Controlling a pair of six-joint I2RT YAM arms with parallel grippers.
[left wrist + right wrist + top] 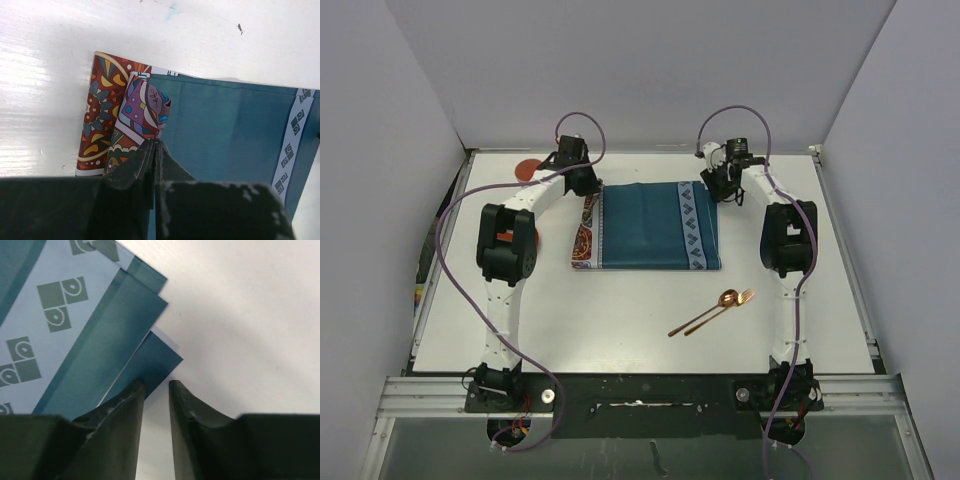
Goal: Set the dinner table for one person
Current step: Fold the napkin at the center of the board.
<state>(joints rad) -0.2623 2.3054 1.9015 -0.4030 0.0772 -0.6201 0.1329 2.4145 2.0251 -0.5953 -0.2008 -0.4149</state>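
Teal placemat (655, 225) with a red patterned end (584, 238), copper spoon (728, 298) and fork (747, 296) nearby

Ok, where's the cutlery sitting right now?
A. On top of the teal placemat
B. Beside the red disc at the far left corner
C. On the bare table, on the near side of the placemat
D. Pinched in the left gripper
C: the copper spoon and fork lie together on the bare dinner table, nearer the arm bases than the teal placemat and not touching it.

Robot lab cell: bare white walls (640, 70), metal-edged tabletop (610, 320), arms (508, 245) bolted to aluminium rail (420, 396).
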